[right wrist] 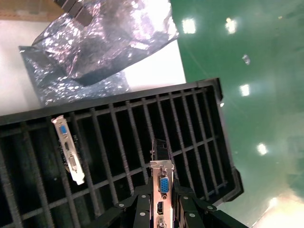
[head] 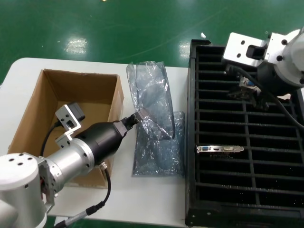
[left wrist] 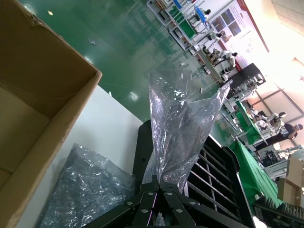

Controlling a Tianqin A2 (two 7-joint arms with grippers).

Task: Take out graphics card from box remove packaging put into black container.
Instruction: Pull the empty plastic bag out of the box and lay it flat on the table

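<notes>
On the white desk (head: 156, 199), a flat plastic bag (head: 159, 154) lay between the cardboard box (head: 57, 114) and the black crate (head: 199, 180). The left claw (head: 134, 118), clamped on a second bag (head: 152, 97), held it up beside the box. One graphics card (head: 220, 149) sat in a crate slot, bracket lying crosswise. The right claw (right wrist: 164, 209), over the crate's far end, gripped another card (right wrist: 163, 178) by its bracket.
</notes>
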